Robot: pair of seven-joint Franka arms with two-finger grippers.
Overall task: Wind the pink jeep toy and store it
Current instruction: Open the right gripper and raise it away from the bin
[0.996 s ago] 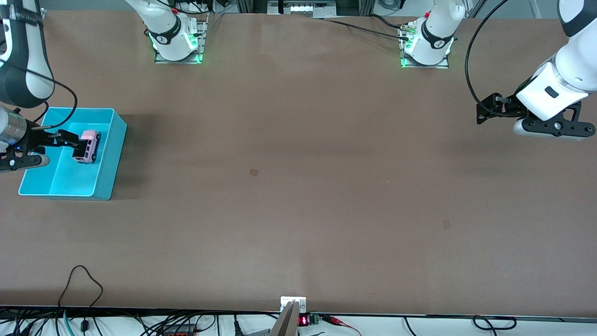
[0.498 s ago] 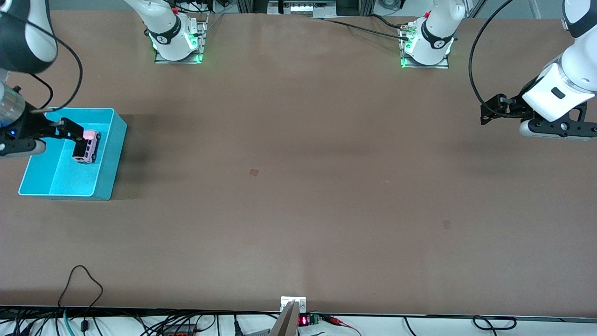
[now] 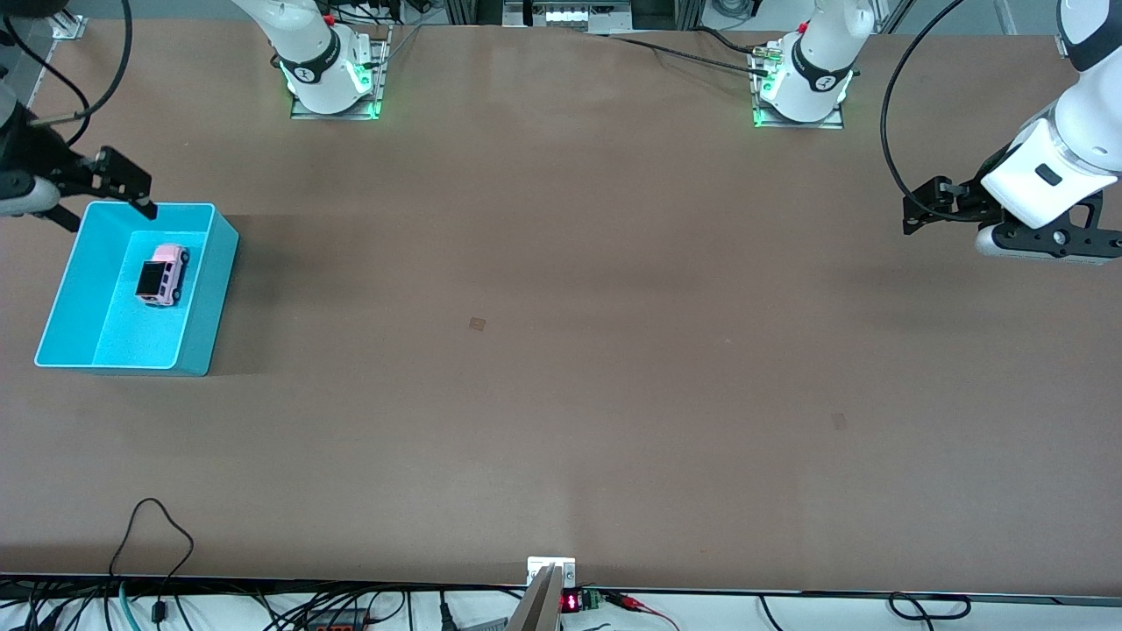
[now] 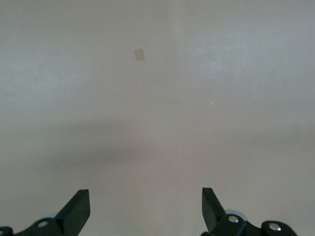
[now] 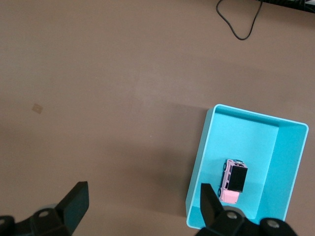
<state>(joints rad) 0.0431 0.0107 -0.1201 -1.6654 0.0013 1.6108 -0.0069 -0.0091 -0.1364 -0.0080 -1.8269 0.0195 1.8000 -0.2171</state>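
Note:
The pink jeep toy (image 3: pixel 163 274) stands on its wheels inside the turquoise bin (image 3: pixel 197 346) at the right arm's end of the table, its black roof panel facing up. My right gripper (image 3: pixel 110 210) hangs open and empty above the bin's edge that lies toward the robots' bases. In the right wrist view the jeep (image 5: pixel 233 180) sits in the bin (image 5: pixel 198 167) beside one of my open gripper's (image 5: pixel 142 196) fingers. My left gripper (image 3: pixel 916 210) waits open and empty over bare table at the left arm's end; the left wrist view shows only tabletop past that gripper (image 4: pixel 145 199).
The two arm bases (image 3: pixel 329 74) (image 3: pixel 802 83) stand at the table's edge farthest from the front camera. A black cable loop (image 3: pixel 153 526) lies near the front edge. A small square mark (image 3: pixel 477 323) sits mid-table.
My right gripper has risen out of the bin and drawn back toward the robots' bases, leaving the jeep where it stood. The left arm shifted slightly, then held still.

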